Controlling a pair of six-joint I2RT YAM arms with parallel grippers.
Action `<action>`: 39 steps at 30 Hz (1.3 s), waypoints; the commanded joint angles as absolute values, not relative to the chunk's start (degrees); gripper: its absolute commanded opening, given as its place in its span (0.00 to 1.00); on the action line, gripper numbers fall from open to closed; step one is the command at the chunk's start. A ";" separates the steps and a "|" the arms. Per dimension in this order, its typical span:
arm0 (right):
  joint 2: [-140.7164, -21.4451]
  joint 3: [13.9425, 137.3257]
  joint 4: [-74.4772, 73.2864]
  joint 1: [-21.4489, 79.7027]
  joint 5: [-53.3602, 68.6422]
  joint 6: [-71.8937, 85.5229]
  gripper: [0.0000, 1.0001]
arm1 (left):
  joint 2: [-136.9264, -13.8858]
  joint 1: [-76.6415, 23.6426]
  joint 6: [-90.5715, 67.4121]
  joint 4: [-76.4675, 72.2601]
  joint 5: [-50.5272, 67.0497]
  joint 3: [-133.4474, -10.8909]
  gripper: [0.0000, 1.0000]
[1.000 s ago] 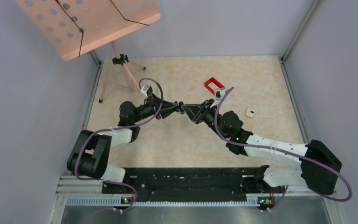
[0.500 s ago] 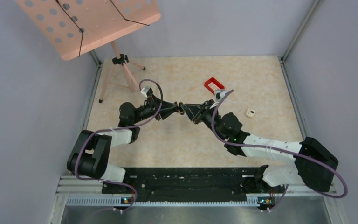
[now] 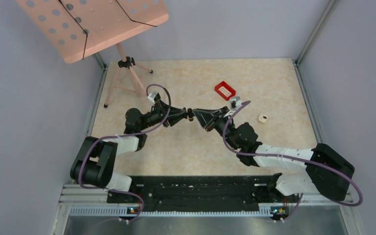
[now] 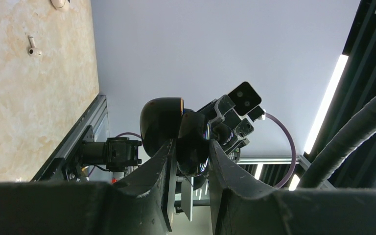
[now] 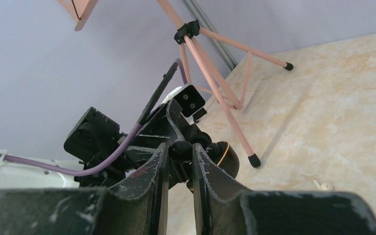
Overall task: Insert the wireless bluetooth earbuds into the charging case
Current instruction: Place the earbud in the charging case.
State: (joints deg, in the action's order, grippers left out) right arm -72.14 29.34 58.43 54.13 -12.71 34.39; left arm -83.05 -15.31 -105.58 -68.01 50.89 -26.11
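Note:
My left gripper (image 4: pixel 192 144) is shut on the glossy black charging case (image 4: pixel 164 125), holding it in the air above the middle of the table. The case (image 5: pixel 223 157) stands open and shows a gold rim. My right gripper (image 5: pixel 180 147) is shut on a dark earbud (image 5: pixel 181 152) and its tips meet the case's open side. From above, the left gripper (image 3: pixel 186 114) and the right gripper (image 3: pixel 194 115) stand tip to tip. A pale cream rounded object lies on the table to the right.
A red tray (image 3: pixel 224 90) lies behind the right wrist. A pink music stand (image 3: pixel 122 61) stands on its tripod at the back left. A tiny white stemmed piece (image 4: pixel 33 46) lies on the table. Grey walls enclose the table.
The right arm has shifted a little and its wrist has turned, uncovering the red tray. Both grippers stay shut and tip to tip.

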 commanded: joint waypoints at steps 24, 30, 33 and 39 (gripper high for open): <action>-81.73 27.33 80.24 54.01 -10.65 29.55 0.00 | -82.84 -15.47 -106.13 -69.99 51.75 -26.80 0.00; -83.06 27.62 80.87 54.03 -9.70 29.38 0.00 | -82.58 -15.47 -105.99 -69.44 51.75 -26.89 0.00; -83.82 27.38 81.95 54.04 -9.65 29.60 0.00 | -82.36 -15.47 -106.08 -68.93 51.68 -26.82 0.00; -85.02 27.64 82.91 54.04 -9.81 29.57 0.00 | -82.40 -15.47 -106.52 -69.17 51.85 -26.64 0.00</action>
